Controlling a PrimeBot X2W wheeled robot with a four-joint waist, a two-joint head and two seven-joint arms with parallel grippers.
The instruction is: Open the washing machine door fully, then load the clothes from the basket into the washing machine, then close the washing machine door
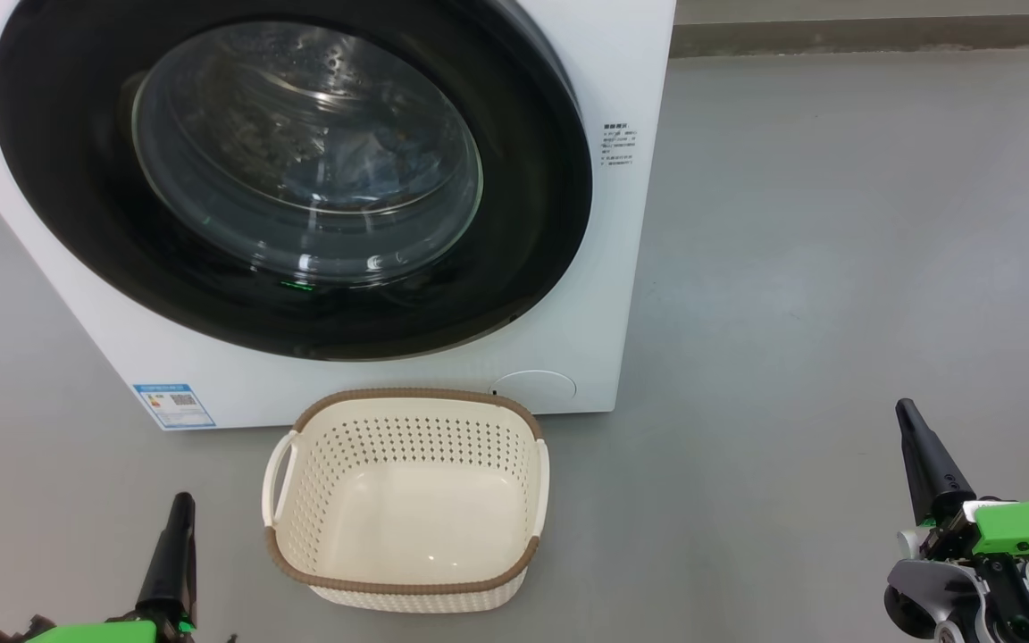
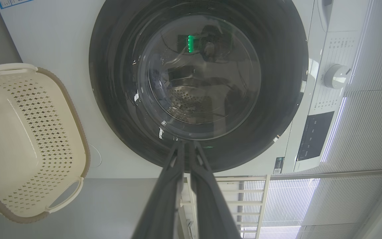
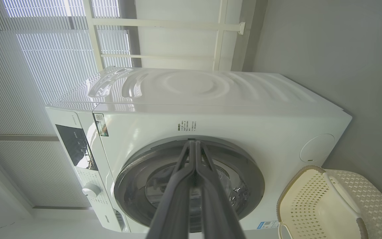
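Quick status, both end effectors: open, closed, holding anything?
Left end effector: closed, holding nothing.
Right end effector: closed, holding nothing.

Left tool point(image 1: 182, 505) fingers pressed together, empty; right tool point(image 1: 907, 415) likewise.

Left gripper point(image 1: 181, 505): long matte-black fingers that taper to a rounded tip, seated in a bright green housing point(image 1: 95, 632).

Right gripper point(image 1: 907, 413): the same black tapered form. Its green cover point(image 1: 1028, 529) carries a white edge strip and one small dark recess (possibly a fastener; too small to tell). Below the cover sits a silver-grey metal bracket point(image 1: 925, 576) with rounded corners, beside black linkage parts.

In the left wrist view the left fingers point(image 2: 166, 196) read as dark grey, smooth and flat-sided, widening steadily toward the base. The right fingers point(image 3: 177, 199) show the same finish and profile.
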